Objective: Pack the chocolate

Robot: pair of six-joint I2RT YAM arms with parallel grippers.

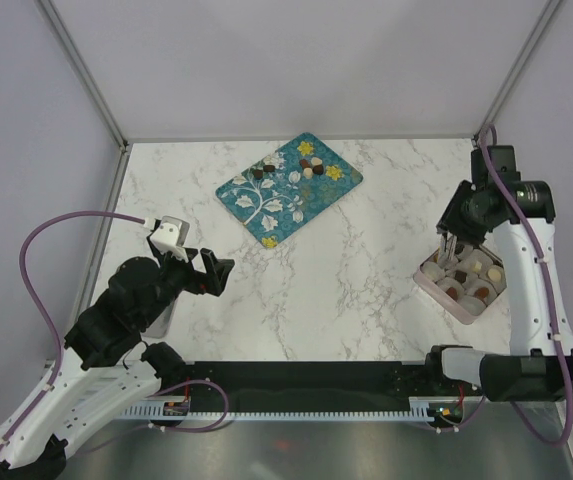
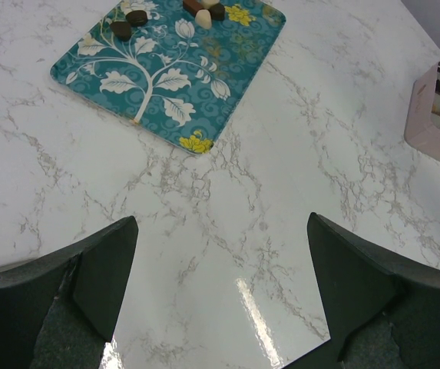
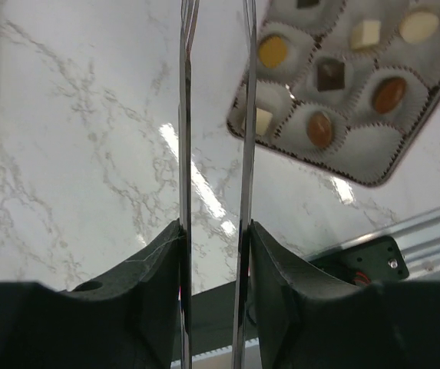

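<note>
Several pieces of chocolate lie in two small clusters on the teal flowered tray, also seen in the left wrist view. More chocolate sits in paper cups inside the pink box. My right gripper hovers over the box's left end, shut on metal tongs. The tongs' two arms stand apart and their tips run out of the right wrist view. My left gripper is open above bare marble, well short of the tray.
The pink box sits near the table's right edge, its rim close to the front rail. A white block lies by the left arm. Grey walls close in the back and sides.
</note>
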